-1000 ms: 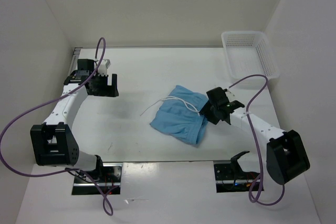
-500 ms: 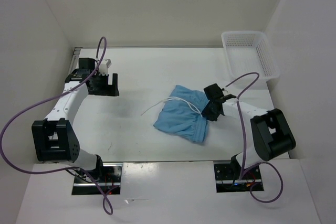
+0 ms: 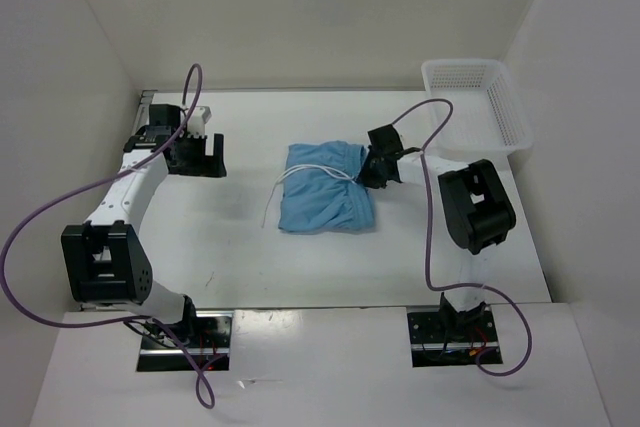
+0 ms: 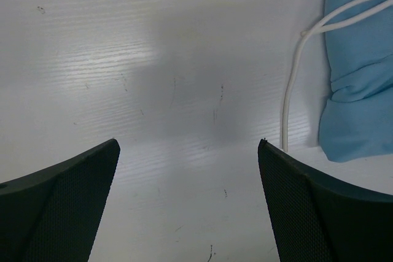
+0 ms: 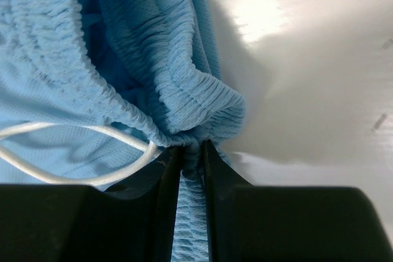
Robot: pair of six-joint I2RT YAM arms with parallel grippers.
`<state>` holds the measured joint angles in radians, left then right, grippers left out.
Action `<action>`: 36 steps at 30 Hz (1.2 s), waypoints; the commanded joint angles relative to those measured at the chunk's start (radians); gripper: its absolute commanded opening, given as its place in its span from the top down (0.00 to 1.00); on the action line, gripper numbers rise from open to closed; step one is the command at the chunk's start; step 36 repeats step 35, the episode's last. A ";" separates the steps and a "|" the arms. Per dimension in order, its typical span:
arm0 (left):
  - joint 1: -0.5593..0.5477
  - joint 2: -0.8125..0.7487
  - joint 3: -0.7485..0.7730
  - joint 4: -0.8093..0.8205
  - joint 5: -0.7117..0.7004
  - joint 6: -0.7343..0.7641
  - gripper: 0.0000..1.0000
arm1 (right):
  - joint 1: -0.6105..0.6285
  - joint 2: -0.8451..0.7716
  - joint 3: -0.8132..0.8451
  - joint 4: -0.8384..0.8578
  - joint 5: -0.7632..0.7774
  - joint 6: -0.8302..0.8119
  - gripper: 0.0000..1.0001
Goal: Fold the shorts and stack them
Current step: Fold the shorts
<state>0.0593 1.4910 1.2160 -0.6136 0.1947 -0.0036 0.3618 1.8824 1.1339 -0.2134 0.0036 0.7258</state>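
Note:
The light blue shorts (image 3: pixel 325 190) lie bunched on the white table near its middle, with the white drawstring (image 3: pixel 276 199) trailing off their left side. My right gripper (image 3: pixel 372 173) is at their right edge, shut on the gathered elastic waistband (image 5: pixel 190 124); the fabric is pinched between the two fingers. My left gripper (image 3: pixel 197 160) is open and empty, well to the left of the shorts. In the left wrist view the shorts' edge (image 4: pixel 362 84) and the drawstring (image 4: pixel 295 84) show at the right.
A white plastic mesh basket (image 3: pixel 478 102) stands at the back right corner of the table (image 3: pixel 240 247). White walls close in the table on the left, back and right. Purple cables loop off both arms.
My right gripper has dragged the shorts up and to the left, toward the back of the table. The shorts have turned and squared up with the table. The left arm has barely moved.

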 commanded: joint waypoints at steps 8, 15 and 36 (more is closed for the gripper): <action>-0.004 0.012 0.068 0.006 -0.008 0.004 0.00 | -0.004 -0.120 0.105 -0.013 -0.016 -0.212 0.37; -0.004 -0.046 0.112 0.026 -0.006 0.004 0.00 | -0.014 -0.396 0.103 -0.101 0.084 -0.198 0.00; -0.004 -0.166 0.132 -0.020 -0.172 0.004 0.00 | -0.192 -0.609 0.009 -0.310 0.142 -0.097 0.00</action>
